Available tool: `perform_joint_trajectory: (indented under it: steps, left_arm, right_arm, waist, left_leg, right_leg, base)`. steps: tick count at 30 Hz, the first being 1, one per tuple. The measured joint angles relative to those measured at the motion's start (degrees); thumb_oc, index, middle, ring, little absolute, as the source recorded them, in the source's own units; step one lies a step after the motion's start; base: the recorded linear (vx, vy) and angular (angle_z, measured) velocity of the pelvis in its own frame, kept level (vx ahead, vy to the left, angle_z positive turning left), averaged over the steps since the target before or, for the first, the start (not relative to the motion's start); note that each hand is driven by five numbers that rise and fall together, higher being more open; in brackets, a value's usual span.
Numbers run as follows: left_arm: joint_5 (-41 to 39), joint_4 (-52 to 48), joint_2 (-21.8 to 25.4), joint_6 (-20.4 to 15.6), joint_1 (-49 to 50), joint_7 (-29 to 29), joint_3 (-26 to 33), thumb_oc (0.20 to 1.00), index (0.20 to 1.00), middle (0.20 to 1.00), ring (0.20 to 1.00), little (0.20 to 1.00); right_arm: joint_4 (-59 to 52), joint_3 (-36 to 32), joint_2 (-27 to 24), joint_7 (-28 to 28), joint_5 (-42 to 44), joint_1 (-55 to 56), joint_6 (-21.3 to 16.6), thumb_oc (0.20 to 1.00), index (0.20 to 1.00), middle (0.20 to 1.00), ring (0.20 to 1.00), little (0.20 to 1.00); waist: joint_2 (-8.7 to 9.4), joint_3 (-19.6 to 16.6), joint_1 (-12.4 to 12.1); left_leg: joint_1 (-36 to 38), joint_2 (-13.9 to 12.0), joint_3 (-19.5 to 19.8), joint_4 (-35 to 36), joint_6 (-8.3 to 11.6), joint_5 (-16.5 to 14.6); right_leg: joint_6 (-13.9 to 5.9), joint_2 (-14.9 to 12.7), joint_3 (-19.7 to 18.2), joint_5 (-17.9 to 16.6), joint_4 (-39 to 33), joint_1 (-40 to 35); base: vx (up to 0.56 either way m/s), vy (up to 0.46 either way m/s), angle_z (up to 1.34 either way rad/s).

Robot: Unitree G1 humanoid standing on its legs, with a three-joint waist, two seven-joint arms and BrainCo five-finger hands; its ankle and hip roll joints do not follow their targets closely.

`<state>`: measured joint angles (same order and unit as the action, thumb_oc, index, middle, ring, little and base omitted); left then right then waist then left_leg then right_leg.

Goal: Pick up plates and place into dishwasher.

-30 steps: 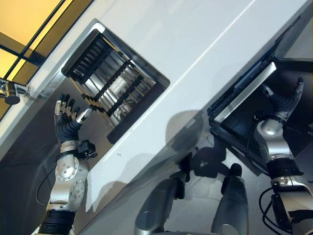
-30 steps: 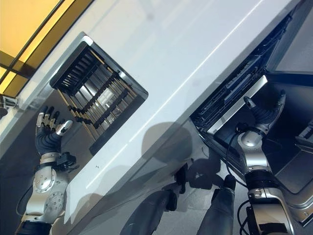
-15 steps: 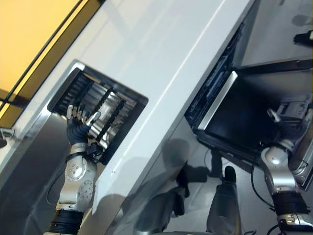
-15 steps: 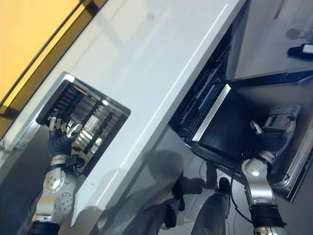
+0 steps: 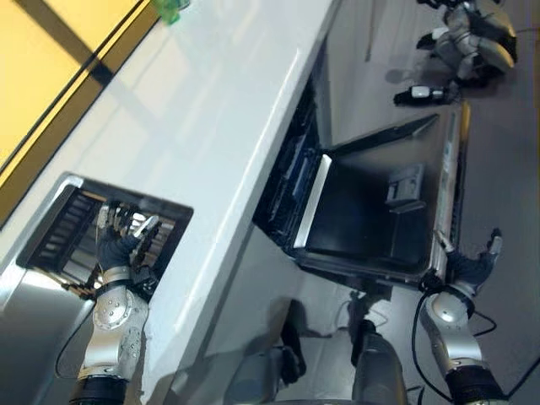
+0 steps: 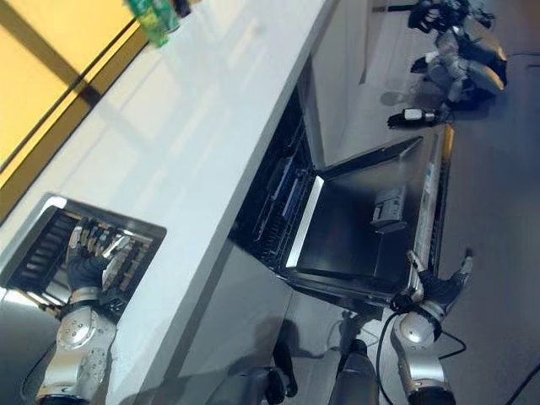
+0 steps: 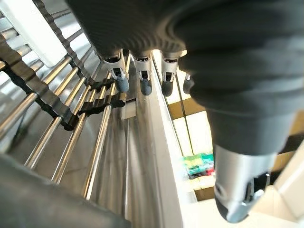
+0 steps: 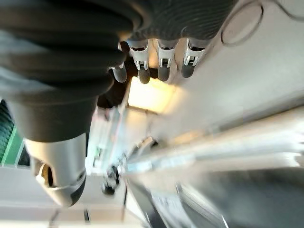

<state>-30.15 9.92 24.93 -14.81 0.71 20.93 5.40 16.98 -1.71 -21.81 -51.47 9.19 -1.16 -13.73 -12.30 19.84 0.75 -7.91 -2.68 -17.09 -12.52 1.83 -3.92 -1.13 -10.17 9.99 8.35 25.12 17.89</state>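
Main risk from here: my left hand [image 5: 118,245] sits over the slotted steel dish rack [image 5: 72,228] sunk in the white countertop [image 5: 211,110]; I can't make out a plate in those slots from the eye views or from the left wrist view, so a close now would likely grab bare rods [image 7: 71,142] or a black wavy divider strip [image 7: 90,107] instead; fingertips could jam between rods if I push down blind.

Second risk: the grey dishwasher door [image 5: 380,211] hangs open just ahead of my right hand [image 5: 472,266]; a swing inward could clip the door's edge; right hand looks near that corner, can't tell if it touches.

Third: the two work zones are well apart, rack beyond the left fingers and dishwasher across on the right; any carry has to cross the counter edge, with drop risk if the grip is shallow.

Hands: left is released, fingers [image 7: 142,85] straight and spread, thumb [image 7: 237,190] apart from them, holding nothing; tips hover just above the rods, contact not clear. Right is also relaxed and spread, fingers [image 8: 161,71] straight in its wrist view, empty.

Plates: can't locate any; if present they're in the rack below the left fingers, hidden from me. Green object [image 6: 152,18] stands far up the counter, not relevant.
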Motion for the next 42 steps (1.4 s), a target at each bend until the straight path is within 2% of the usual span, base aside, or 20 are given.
perform_joint_trajectory:
  steps: [4,7,12,14,16,17,18,19,20,22,23,24,25,26,27,29,34,38,42]
  left_arm:
    - [-2.15,1.11,-1.12,1.02,0.23,0.0,-0.2,1.0,1.0,1.0,1.0,1.0]
    - [-3.27,1.06,-1.8,1.37,1.4,-0.22,-0.26,1.0,1.0,1.0,1.0,1.0]
    - [-3.42,1.33,-1.91,2.78,1.69,-0.45,0.12,1.0,1.0,1.0,1.0,1.0]
    - [-4.44,2.27,-1.71,2.97,1.49,-0.23,0.42,1.0,1.0,1.0,1.0,1.0]
    - [-4.64,4.51,-1.69,2.98,0.44,0.65,0.52,1.0,1.0,1.0,1.0,1.0]
    - [-5.59,4.83,-1.13,2.37,0.04,0.8,0.58,1.0,1.0,1.0,1.0,1.0]
    - [-7.21,3.76,-0.3,1.25,0.49,0.74,0.62,1.0,1.0,1.0,1.0,1.0]
    - [-8.03,2.32,-0.43,0.59,1.14,0.46,0.65,1.0,1.0,1.0,1.0,1.0]
    - [-9.02,1.24,0.05,-0.54,1.24,-0.09,0.66,1.0,1.0,1.0,1.0,1.0]
    - [-10.1,1.32,0.52,-1.51,-0.18,-0.33,0.63,1.0,1.0,1.0,1.0,1.0]
    - [-11.04,1.25,1.25,-2.04,-0.03,-0.19,0.67,1.0,1.0,1.0,1.0,1.0]
    - [-11.75,0.78,2.71,-2.4,-0.07,-0.04,0.81,1.0,1.0,1.0,1.0,1.0]
    - [-11.97,1.19,4.17,-2.67,-1.56,-0.07,1.06,1.0,1.0,1.0,1.0,1.0]
    - [-12.23,2.2,4.71,-3.44,-2.35,-0.11,1.36,1.0,1.0,1.0,1.0,1.0]
    - [-12.73,2.66,5.28,-3.83,-2.33,-0.1,1.66,1.0,1.0,1.0,1.0,1.0]
    - [-13.56,2.33,5.73,-4.15,-2.06,-0.25,2.71,1.0,1.0,1.0,1.0,1.0]
    - [-13.96,-0.38,6.79,-4.82,-1.54,-2.25,2.72,1.0,1.0,1.0,1.0,1.0]
    - [-14.64,-1.93,7.46,-4.8,-1.06,-3.8,3.2,1.0,1.0,1.0,1.0,1.0]
    - [-14.69,-1.05,9.05,-4.39,0.34,-7.09,3.96,1.0,1.0,1.0,1.0,1.0]
  right_arm:
    - [0.24,-0.89,0.79,-0.73,2.98,3.9,-0.27,1.0,1.0,1.0,1.0,1.0]
    - [3.9,-4.53,2.96,3.32,11.43,5.44,-1.33,1.0,1.0,1.0,1.0,1.0]
    - [10.81,-5.77,3.63,9.15,24.01,6.92,-1.79,1.0,1.0,1.0,1.0,1.0]
    - [12.08,-5.66,3.74,11.47,27.09,5.84,-1.86,1.0,1.0,1.0,1.0,1.0]
    - [13.76,-5.43,3.65,13.78,28.83,3.82,-1.87,1.0,1.0,1.0,1.0,1.0]
    - [13.89,-4.64,3.88,14.47,28.94,2.06,-1.96,1.0,1.0,1.0,1.0,1.0]
    - [13.53,-3.85,3.09,15.54,29.47,0.48,-2.56,1.0,1.0,1.0,1.0,1.0]
    - [13.55,-3.72,2.89,16.81,29.84,-0.45,-3.38,1.0,1.0,1.0,1.0,1.0]
    - [14.26,-3.5,1.98,18.13,30.62,-2.56,-4.97,1.0,1.0,1.0,1.0,1.0]
    - [16.52,-2.97,1.64,21.32,33.78,-6.24,-7.45,1.0,1.0,1.0,1.0,1.0]
    - [16.31,-2.19,2.17,22.98,35.71,-7.49,-9.03,1.0,1.0,1.0,1.0,1.0]
    - [16.04,-1.7,2.43,24.67,37.22,-7.98,-10.72,1.0,1.0,1.0,1.0,1.0]
    - [15.93,-0.98,2.84,26.67,39.21,-8.18,-12.0,1.0,1.0,1.0,1.0,1.0]
    - [15.81,-0.28,2.34,28.21,40.42,-8.7,-12.58,1.0,1.0,1.0,1.0,1.0]
    - [15.33,0.22,1.8,29.26,41.08,-9.48,-13.08,1.0,1.0,1.0,1.0,1.0]
    - [14.55,0.64,1.45,30.77,41.25,-10.37,-14.51,1.0,1.0,1.0,1.0,1.0]
    - [11.31,-0.06,0.57,32.5,41.85,-9.78,-19.29,1.0,1.0,1.0,1.0,1.0]
    - [4.95,0.33,0.04,33.62,35.83,-10.32,-19.74,1.0,1.0,1.0,1.0,1.0]
    - [4.82,0.14,-0.85,35.28,34.72,-10.32,-19.03,1.0,1.0,1.0,1.0,1.0]
  waist:
    - [-0.54,0.19,1.41]
    - [-0.9,0.16,1.52]
    - [-1.2,0.34,1.43]
    - [-0.69,0.77,1.2]
    - [-0.3,1.44,0.94]
    - [-0.06,1.55,1.24]
    - [0.53,2.04,-0.2]
    - [-0.44,2.05,-1.55]
    - [-2.31,2.46,-2.35]
    - [-2.26,4.2,-3.63]
    - [-2.41,4.24,-3.71]
    - [-2.26,4.84,-4.03]
    - [-1.44,5.35,-4.42]
    - [-2.53,5.9,-4.25]
    - [-3.0,5.91,-3.93]
    - [-3.07,5.87,-4.68]
    - [-3.97,5.22,-4.43]
    - [-5.42,4.13,-4.84]
    - [-6.04,3.66,-4.61]
  left_leg:
    - [2.36,0.22,-0.4,1.79,-0.37,0.26]
    - [3.89,0.36,-1.91,3.0,-0.65,0.5]
    - [4.16,0.44,-1.71,2.69,-0.51,0.54]
    - [2.3,1.25,0.54,-1.0,-0.16,0.43]
    - [-1.87,2.41,6.39,-8.82,-0.08,0.43]
    - [-5.21,3.74,9.73,-12.55,0.42,-0.84]
    - [-6.3,5.79,14.08,-11.25,-0.12,-1.63]
    - [-4.86,5.4,15.14,-6.02,-0.37,-1.69]
    - [-4.74,4.9,15.21,-3.99,0.87,-2.99]
    - [-6.55,5.04,12.51,-4.6,0.27,-3.19]
    - [-8.39,4.94,11.75,-6.08,0.11,-3.41]
    - [-10.38,4.79,11.15,-8.68,0.21,-4.56]
    - [-12.65,5.68,11.02,-12.72,0.48,-6.19]
    - [-15.43,5.85,11.57,-16.6,0.38,-7.41]
    - [-17.77,6.0,12.11,-18.87,-0.88,-8.32]
    - [-19.37,7.07,12.54,-20.15,-0.04,-9.48]
    - [-24.3,8.79,12.53,-24.91,0.03,-10.37]
    - [-29.42,9.8,12.22,-31.85,-0.18,-13.22]
    - [-31.95,10.36,12.54,-36.74,0.13,-15.64]
  right_leg:
    - [-0.68,-0.03,-0.22,-0.68,-2.36,-1.89]
    - [-0.98,-0.33,-0.3,-1.38,-3.47,-2.79]
    - [-0.98,-0.29,-0.6,-0.88,-2.49,-2.52]
    - [-0.67,-0.81,-1.97,0.08,-0.72,-1.16]
    - [-0.42,-0.8,-4.95,-0.09,-0.13,-0.24]
    - [-0.03,-0.71,-7.25,-0.38,0.7,1.25]
    - [0.1,-0.23,-10.46,-0.64,2.14,4.64]
    - [-0.13,1.62,-12.41,-1.3,3.18,7.48]
    - [-0.48,3.02,-13.05,-1.95,4.0,9.49]
    - [-1.12,1.84,-12.91,-2.13,4.48,12.55]
    - [-1.43,0.83,-11.48,-1.37,6.54,14.78]
    - [-0.37,-0.29,-9.7,0.73,13.13,17.15]
    - [0.88,-1.0,-9.45,4.26,16.57,17.91]
    - [1.0,-0.69,-9.87,5.22,18.08,19.15]
    - [1.14,-0.66,-10.16,5.49,19.43,20.87]
    - [1.39,-0.68,-11.36,6.34,21.69,23.59]
    - [0.53,-2.38,-12.12,7.32,26.21,28.46]
    - [0.43,-3.55,-13.51,9.64,32.21,33.24]
    - [0.54,-4.0,-14.13,12.05,36.85,35.26]
  base:
    - [-0.01,-0.003,-0.12]
    - [-0.02,-0.053,-0.16]
    - [-0.07,-0.061,-0.03]
    - [-0.03,0.008,-0.13]
    - [-0.02,0.189,-0.1]
    - [-0.07,0.257,-0.25]
    - [-0.08,0.215,-0.66]
    - [-0.08,0.147,-1.06]
    - [-0.11,0.101,-0.92]
    - [-0.12,0.095,-0.58]
    - [-0.03,0.111,-0.34]
    - [0.09,0.173,-0.06]
    - [0.12,0.186,0.08]
    - [0.17,0.196,0.09]
    - [0.22,0.118,-0.07]
    - [0.18,0.059,-0.15]
    - [0.1,0.045,0.08]
    - [0.08,0.049,0.11]
    - [0.06,0.024,0.07]
